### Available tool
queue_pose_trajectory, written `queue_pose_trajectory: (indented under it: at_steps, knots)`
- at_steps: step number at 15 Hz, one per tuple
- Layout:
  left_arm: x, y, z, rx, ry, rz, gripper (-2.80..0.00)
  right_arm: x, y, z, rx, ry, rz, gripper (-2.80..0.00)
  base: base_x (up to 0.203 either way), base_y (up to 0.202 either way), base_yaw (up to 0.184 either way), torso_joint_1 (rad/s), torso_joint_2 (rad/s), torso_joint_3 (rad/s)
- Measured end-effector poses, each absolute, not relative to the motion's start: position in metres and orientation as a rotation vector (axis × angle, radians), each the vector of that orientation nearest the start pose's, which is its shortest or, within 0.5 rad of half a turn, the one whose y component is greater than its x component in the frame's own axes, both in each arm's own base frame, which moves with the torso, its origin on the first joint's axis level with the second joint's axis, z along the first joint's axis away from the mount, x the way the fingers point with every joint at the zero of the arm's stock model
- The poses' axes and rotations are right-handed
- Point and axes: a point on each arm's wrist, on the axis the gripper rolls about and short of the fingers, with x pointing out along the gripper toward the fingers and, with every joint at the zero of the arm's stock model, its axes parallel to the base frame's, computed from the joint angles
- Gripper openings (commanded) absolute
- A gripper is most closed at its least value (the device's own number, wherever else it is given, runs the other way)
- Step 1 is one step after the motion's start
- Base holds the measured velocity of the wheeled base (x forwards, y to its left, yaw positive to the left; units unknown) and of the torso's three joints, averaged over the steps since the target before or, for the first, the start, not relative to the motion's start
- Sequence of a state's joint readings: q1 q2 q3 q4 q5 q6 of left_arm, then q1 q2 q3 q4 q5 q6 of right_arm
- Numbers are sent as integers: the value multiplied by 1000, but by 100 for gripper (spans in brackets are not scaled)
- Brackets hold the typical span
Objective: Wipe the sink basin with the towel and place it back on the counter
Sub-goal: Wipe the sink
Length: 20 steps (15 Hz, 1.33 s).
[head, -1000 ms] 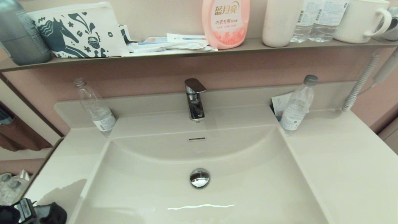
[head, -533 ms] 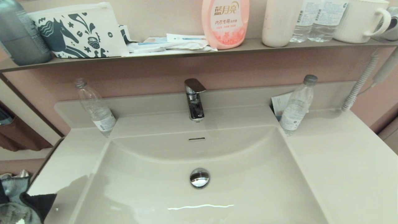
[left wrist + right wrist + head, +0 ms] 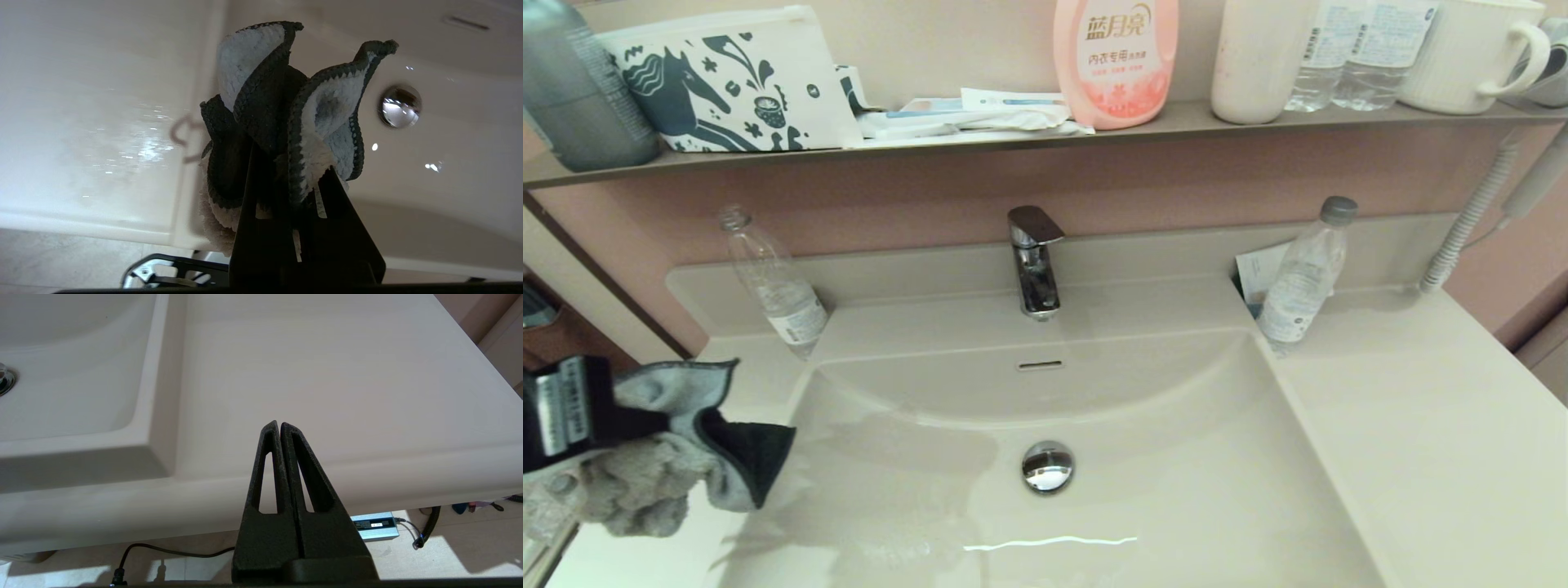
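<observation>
Where the counter point(image 3: 1421, 425) gleams, a chrome faucet point(image 3: 1034, 261) stands behind the sink basin point(image 3: 1176, 490).

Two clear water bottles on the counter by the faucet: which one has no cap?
The left water bottle, nearest the left tool: its neck is open. The right water bottle wears a grey cap.

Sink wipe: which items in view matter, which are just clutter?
Job: towel, shut in left gripper; sink basin; counter.

Clutter: faucet, two water bottles, horse pouch, pink bottle, mug. Right gripper parked, shut.
</observation>
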<state>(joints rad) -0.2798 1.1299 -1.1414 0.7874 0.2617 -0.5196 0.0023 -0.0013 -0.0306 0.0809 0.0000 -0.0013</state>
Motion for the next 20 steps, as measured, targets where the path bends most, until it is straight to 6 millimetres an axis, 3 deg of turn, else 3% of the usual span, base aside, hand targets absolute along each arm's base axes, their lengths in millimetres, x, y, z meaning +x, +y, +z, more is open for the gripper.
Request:
queue_pose_trajectory:
  at_steps: [3,7,10,13,17,20]
  knots:
    - [144,-71,258,-280,779,141,-280,-25,0,76,-1,49,2,-280,0,0,0,0,0,0]
    - [177,-100,192,-143,804,96,-280,-25,0,76,-1,49,3,-280,0,0,0,0,0,0]
    - [202,-115,152,-102,803,108,-280,-25,0,76,-1,49,3,-280,0,0,0,0,0,0]
    - [226,-126,125,-24,798,91,-280,-25,0,76,-1,49,3,-280,0,0,0,0,0,0]
    - [260,-124,100,65,746,83,-280,-25,0,76,-1,49,3,-280,0,0,0,0,0,0]
    - [269,-134,87,72,735,71,-280,-25,0,76,-1,49,3,-280,0,0,0,0,0,0]
